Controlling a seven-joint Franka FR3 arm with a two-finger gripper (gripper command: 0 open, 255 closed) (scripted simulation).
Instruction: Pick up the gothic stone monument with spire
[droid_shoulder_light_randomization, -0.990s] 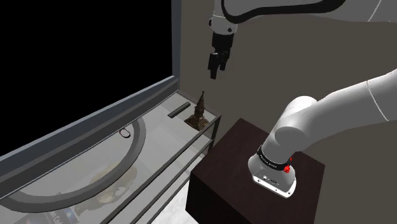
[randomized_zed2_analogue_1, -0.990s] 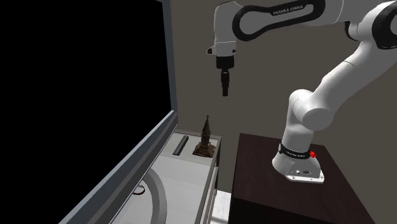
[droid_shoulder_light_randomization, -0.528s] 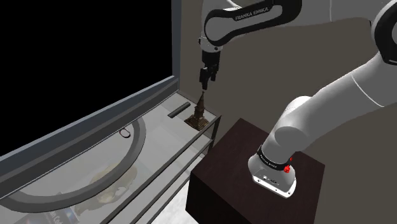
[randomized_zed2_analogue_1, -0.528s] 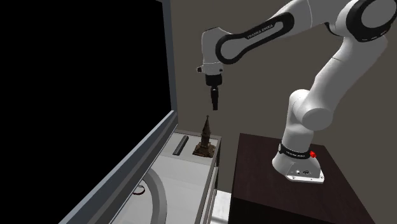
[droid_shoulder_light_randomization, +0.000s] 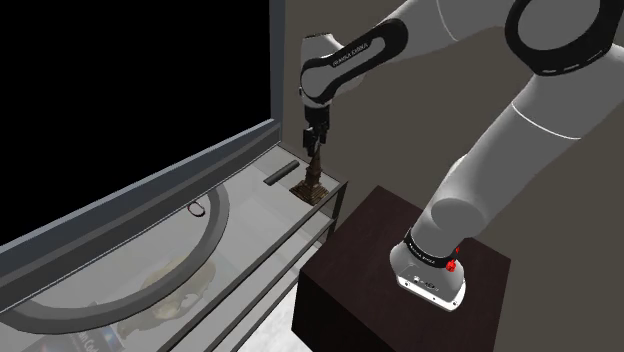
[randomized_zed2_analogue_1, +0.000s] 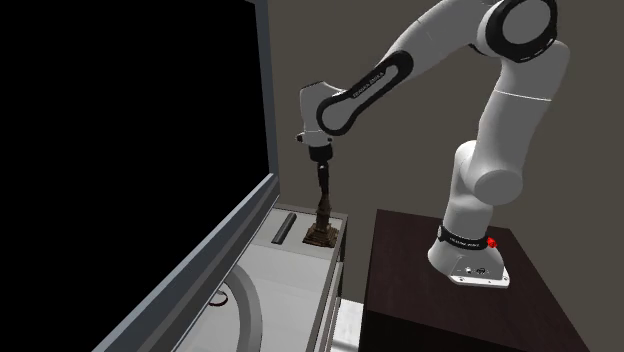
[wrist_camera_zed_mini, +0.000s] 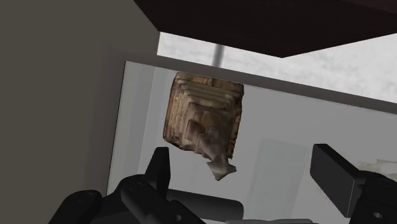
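The monument (droid_shoulder_light_randomization: 311, 184) is a small brown stone piece with a stepped base and a thin spire. It stands upright at the corner of the grey tabletop (droid_shoulder_light_randomization: 250, 205) nearest the stand, also seen in the second exterior view (randomized_zed2_analogue_1: 320, 234). My gripper (droid_shoulder_light_randomization: 314, 147) (randomized_zed2_analogue_1: 322, 192) hangs straight down over it, with the spire's top reaching up between the fingers. From the wrist, the monument (wrist_camera_zed_mini: 203, 118) shows from above. My gripper (wrist_camera_zed_mini: 245, 172) is open, the spire tip lies nearer one finger (wrist_camera_zed_mini: 159, 167), and neither finger touches it.
A short dark bar (droid_shoulder_light_randomization: 281, 173) lies on the tabletop just beyond the monument. A tall black panel with a grey frame (droid_shoulder_light_randomization: 150, 188) runs along the far side. A broad grey arc (droid_shoulder_light_randomization: 215, 215) and a small ring (droid_shoulder_light_randomization: 197, 209) sit mid-table. The dark brown stand (droid_shoulder_light_randomization: 370, 250) is close beside the table.
The arm has swung toward the black panel and come down; the open gripper, high above the monument a second ago, now surrounds the spire's top. The monument has not moved.
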